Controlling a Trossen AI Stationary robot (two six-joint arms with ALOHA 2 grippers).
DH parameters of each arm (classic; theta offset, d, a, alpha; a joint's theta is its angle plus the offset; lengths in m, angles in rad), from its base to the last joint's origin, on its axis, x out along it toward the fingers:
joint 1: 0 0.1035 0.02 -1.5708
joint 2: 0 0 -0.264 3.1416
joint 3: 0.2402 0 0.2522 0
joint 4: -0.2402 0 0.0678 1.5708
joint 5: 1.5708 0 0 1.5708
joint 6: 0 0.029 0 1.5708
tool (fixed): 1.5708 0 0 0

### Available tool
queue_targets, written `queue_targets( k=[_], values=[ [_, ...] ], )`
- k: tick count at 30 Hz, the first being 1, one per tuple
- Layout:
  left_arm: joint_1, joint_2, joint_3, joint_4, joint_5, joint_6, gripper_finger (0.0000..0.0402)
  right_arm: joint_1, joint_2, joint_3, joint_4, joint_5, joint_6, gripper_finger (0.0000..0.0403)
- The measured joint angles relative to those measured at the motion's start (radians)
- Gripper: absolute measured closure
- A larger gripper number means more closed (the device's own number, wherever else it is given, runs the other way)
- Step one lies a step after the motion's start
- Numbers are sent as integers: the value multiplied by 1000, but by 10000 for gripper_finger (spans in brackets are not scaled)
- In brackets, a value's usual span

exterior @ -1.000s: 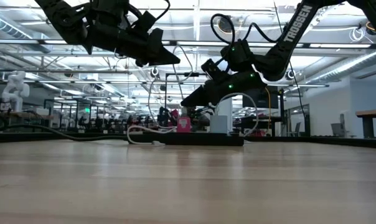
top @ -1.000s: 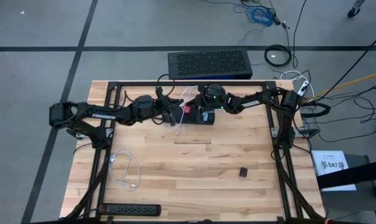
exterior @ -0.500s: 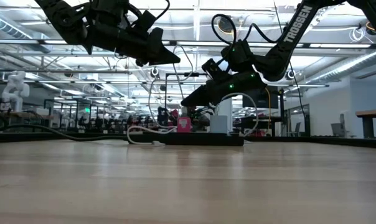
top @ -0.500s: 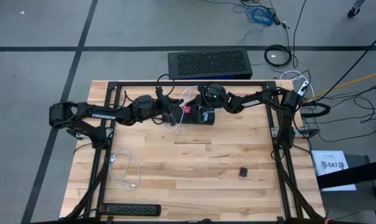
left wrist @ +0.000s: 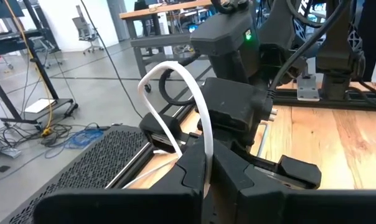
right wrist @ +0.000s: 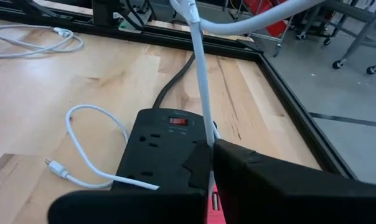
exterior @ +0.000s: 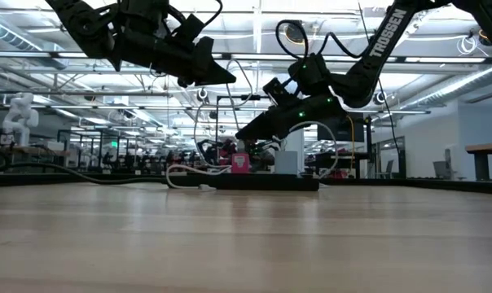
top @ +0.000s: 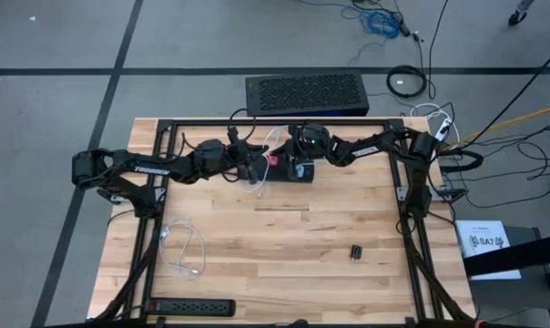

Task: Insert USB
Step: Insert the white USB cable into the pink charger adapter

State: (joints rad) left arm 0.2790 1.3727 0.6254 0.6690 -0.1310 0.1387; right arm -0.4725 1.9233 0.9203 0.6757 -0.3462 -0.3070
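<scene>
Both arms meet over the power strip at the far edge of the surface, mid-way through lining up the USB cable.

The left end effector (left wrist: 206, 171) is clenched on the white cable (left wrist: 194, 99); the right end effector (right wrist: 211, 163) is clenched on the same cable just above the black power strip (right wrist: 157, 140), over the pink USB charger. The plug itself is hidden behind the fingers. The insertion looks not yet done; I judge the next move calls for a small, straight descent with the plug squared to its port.
</scene>
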Motion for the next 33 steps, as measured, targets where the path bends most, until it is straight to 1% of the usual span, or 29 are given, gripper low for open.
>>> queue_targets(
  k=[6, 10, 15, 33],
  values=[
    [0, 0, 0, -2, 0, 0, 382, 3, 54, 32, 21, -2, 11, 403],
    [0, 0, 0, -5, 0, 0, 382, -3, 46, 32, 8, -5, 33, 403],
    [0, 0, 0, -12, 0, 0, 382, -19, 30, 31, -26, -50, 62, 403],
    [0, 0, 0, -26, 0, 0, 382, -33, 2, 30, -105, -59, 37, 402]
  ],
)
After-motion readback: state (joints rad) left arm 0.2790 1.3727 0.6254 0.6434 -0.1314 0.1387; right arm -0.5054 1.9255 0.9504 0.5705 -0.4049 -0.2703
